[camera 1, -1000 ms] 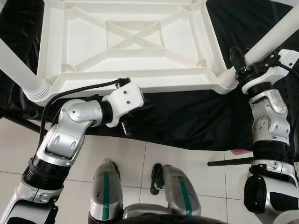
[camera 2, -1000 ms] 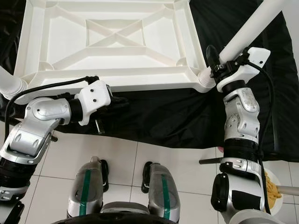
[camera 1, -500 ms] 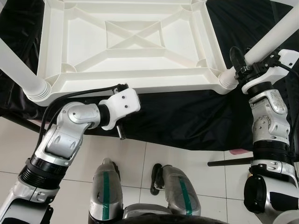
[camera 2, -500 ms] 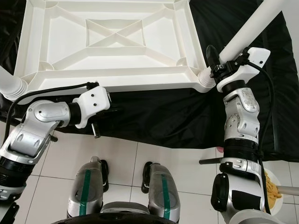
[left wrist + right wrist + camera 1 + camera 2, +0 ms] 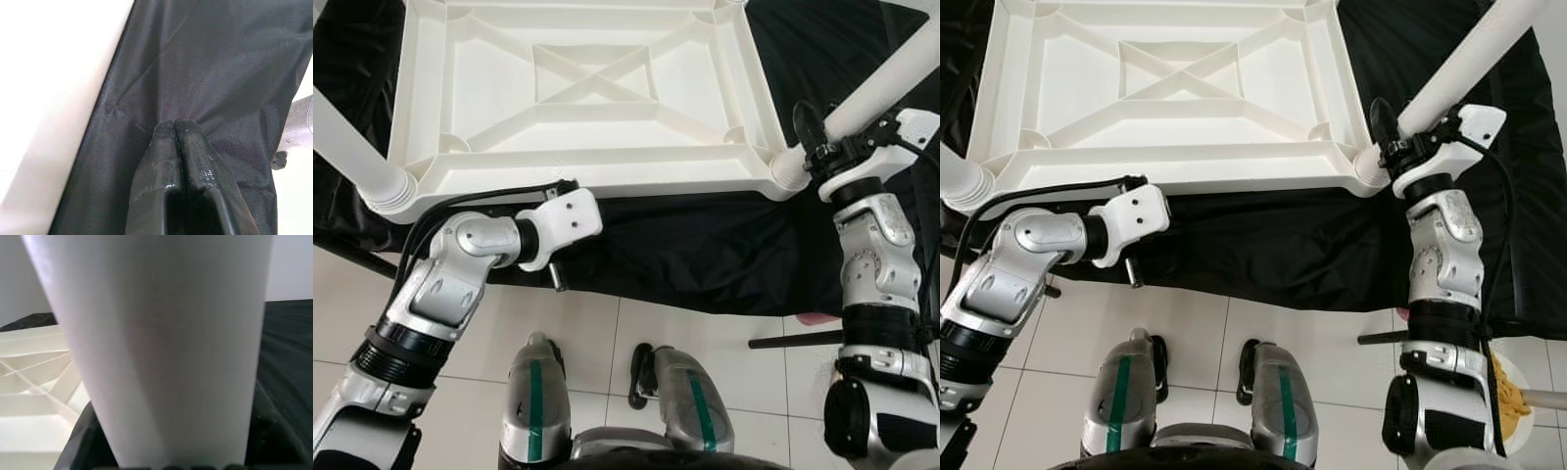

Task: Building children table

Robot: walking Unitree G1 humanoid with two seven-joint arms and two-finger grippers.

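Upturned white plastic table top point(image 5: 587, 88) lying on black cloth point(image 5: 705, 245). Right gripper point(image 5: 818, 137) raised, clamped round white tubular leg point(image 5: 891, 83) at near right corner socket. Left gripper point(image 5: 174, 128) bent inward below near edge, fingers pressed together, empty, over cloth.

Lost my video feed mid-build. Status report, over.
Right gripper shut on table leg at the tabletop corner. Left gripper shut, empty, over black cloth. Nothing in the way.

Black cloth point(image 5: 705, 250), upturned white tabletop point(image 5: 587, 88) (ribbed underside)
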